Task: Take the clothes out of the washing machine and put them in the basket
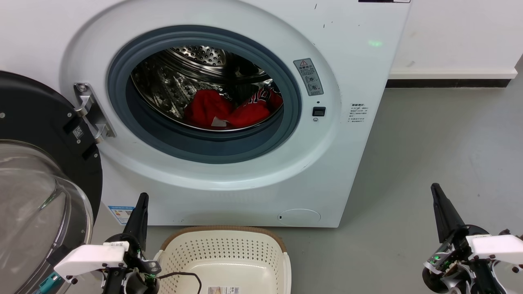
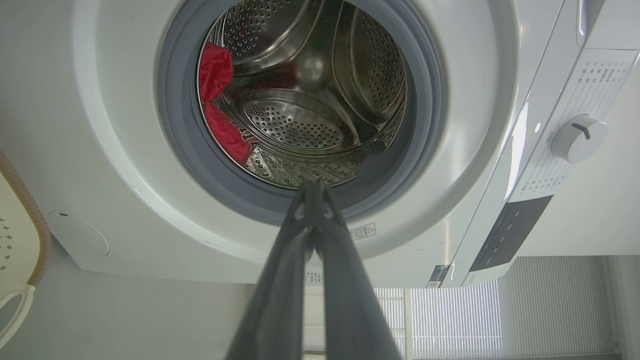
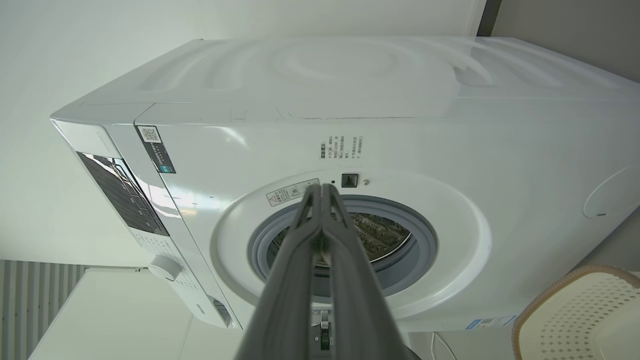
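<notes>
Clothes not yet grabbed. Left pincer and right pincer hang low up front, both pinched closed, empty. Basket sits just before washing machine, below open porthole, likely to catch drops. Red clothes lie in drum bottom.

Head view: high, close, angled forward and down at the washer front; basket at bottom centre. Left wrist view: low, near, rolled sideways, facing into the drum. Right wrist view: farther back, rolled oppositely, framing most of the washer. All three share the porthole.
</notes>
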